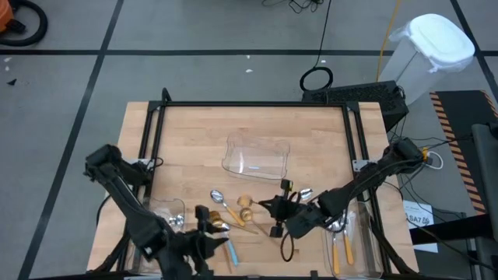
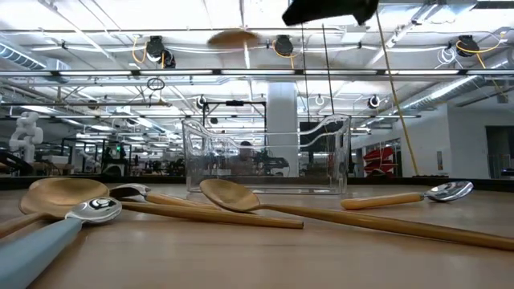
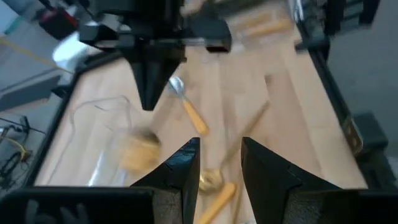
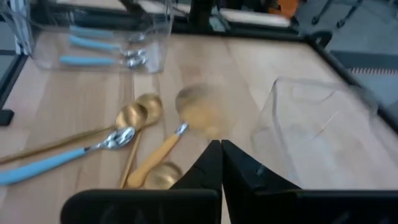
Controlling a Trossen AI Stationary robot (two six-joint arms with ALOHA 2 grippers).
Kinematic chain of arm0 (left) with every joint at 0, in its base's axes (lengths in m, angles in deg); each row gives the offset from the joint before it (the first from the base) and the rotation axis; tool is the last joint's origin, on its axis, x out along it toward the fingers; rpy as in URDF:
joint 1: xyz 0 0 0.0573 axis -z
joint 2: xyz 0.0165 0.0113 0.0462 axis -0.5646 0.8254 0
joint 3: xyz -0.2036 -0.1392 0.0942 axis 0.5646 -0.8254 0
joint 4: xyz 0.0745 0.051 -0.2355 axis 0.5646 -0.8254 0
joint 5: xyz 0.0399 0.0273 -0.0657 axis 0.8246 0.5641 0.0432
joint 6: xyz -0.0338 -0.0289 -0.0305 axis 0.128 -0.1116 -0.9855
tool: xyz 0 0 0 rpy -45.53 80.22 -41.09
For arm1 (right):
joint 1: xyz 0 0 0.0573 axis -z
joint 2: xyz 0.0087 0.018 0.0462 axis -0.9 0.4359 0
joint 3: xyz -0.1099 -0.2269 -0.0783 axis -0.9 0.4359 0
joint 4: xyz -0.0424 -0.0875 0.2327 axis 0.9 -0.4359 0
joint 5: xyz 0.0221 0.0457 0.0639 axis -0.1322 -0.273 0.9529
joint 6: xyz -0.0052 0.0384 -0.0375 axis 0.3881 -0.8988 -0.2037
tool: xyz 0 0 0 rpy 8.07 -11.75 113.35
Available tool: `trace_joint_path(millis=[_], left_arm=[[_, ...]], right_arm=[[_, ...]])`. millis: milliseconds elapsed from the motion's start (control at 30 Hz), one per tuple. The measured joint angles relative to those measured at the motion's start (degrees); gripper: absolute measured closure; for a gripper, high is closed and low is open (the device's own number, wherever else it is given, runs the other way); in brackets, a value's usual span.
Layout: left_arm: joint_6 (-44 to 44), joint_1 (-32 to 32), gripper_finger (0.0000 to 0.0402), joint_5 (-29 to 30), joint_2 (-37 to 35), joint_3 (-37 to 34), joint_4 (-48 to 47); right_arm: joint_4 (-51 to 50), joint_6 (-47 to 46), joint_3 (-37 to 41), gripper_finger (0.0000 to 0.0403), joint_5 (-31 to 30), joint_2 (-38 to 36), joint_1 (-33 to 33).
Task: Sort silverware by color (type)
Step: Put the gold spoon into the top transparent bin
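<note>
Right gripper (image 1: 278, 208) hangs over the near middle of the table, fingers pinched together on a gold spoon (image 4: 200, 112). Its bowl juts out past the fingertips, blurred in the right wrist view and seen high up in the low view, clear of the wood. Handle hidden between the fingers; long axis appears to run on from the gripper, bowl outward toward the table centre.

Left gripper (image 1: 208, 235) sits at the near edge, fingers (image 3: 180, 171) parted a little, nothing between them.

Progress, judged: partly done. Blue-handled spoons (image 4: 93, 51) already lie in the left tray (image 4: 158, 59). Orange-handled spoons (image 1: 342, 247) lie in the right tray (image 1: 362, 257), handles toward the near edge. The middle tray (image 1: 257, 159) looks empty, likely meant for gold.

Left on the bare wood:
- two gold spoons (image 4: 134, 118), bowls side by side, handles running off toward the near edge and the right arm's side
- one loose blue-handled spoon (image 4: 59, 158) crossing them
- one loose orange-handled spoon (image 4: 155, 155)
- another orange-handled spoon (image 2: 401, 197) near the right tray.
</note>
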Motion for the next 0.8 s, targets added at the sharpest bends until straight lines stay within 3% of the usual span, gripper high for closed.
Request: trace_joint_path(millis=[267,367,533,800], left_arm=[[-2.3,0.0,0.0284,2.9,-5.9,-18.9,19.4],[-4.7,0.4,0.0284,4.7,-5.7,-23.4,26.3],[-9.8,1.8,0.0284,5.2,-5.2,-24.0,29.1],[-7.6,4.8,0.0284,8.4,-2.3,-24.0,31.7]], right_arm=[[-0.6,6.3,0.0,0.0399,0.7,-4.7,3.6],[-2.8,3.4,0.0,0.04,5.6,-4.1,4.4],[-1.5,-3.3,0.0,0.0401,12.4,-0.4,3.2],[6.9,-10.8,0.0,0.0402,8.5,9.8,2.9]])
